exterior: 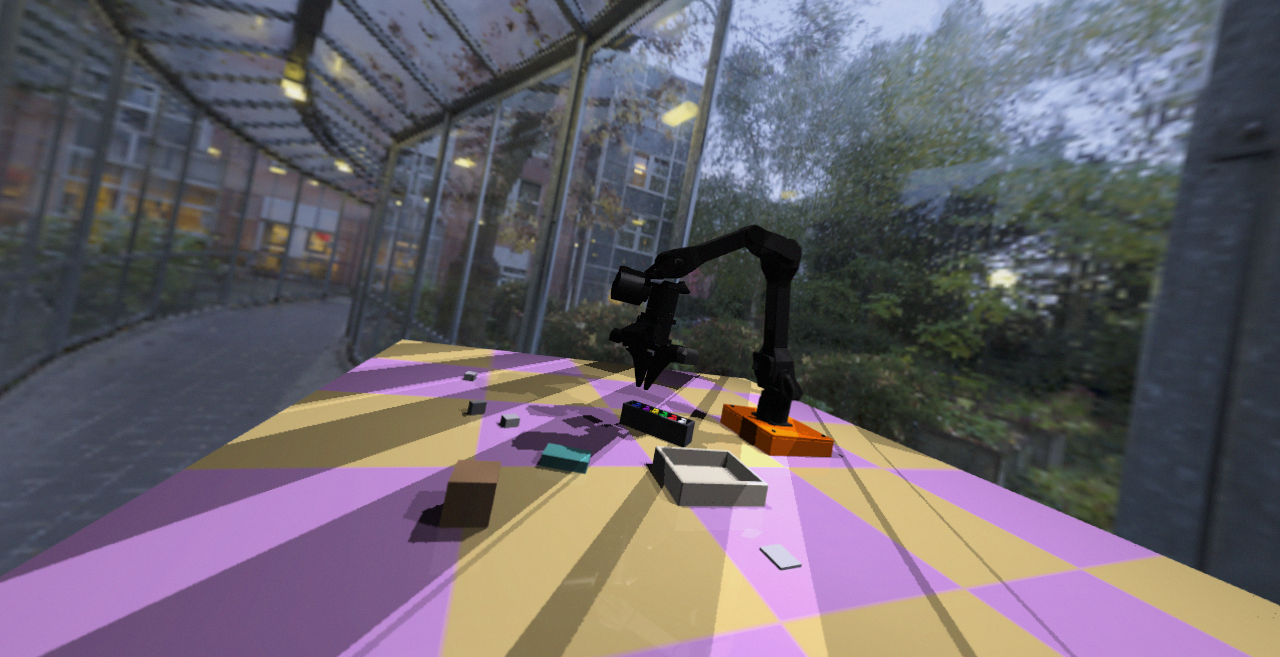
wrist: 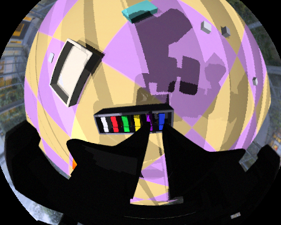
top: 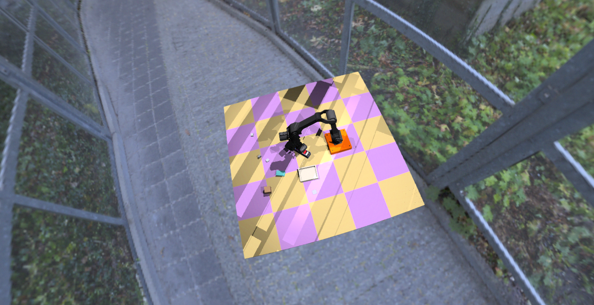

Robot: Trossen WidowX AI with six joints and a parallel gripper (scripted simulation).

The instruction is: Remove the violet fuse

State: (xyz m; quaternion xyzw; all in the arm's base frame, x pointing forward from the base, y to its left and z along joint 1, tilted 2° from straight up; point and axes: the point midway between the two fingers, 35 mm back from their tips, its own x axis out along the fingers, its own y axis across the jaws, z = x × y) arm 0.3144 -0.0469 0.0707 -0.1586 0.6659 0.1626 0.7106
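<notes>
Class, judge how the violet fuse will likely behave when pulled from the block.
The violet fuse looks thin and rigid, so probably light and stiff. Packed between yellow fuse and blue fuse, it may tilt into them.

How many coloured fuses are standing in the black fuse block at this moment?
6, in one row in the black fuse block: white, red, green, yellow, violet, blue. None looks hidden.
</notes>
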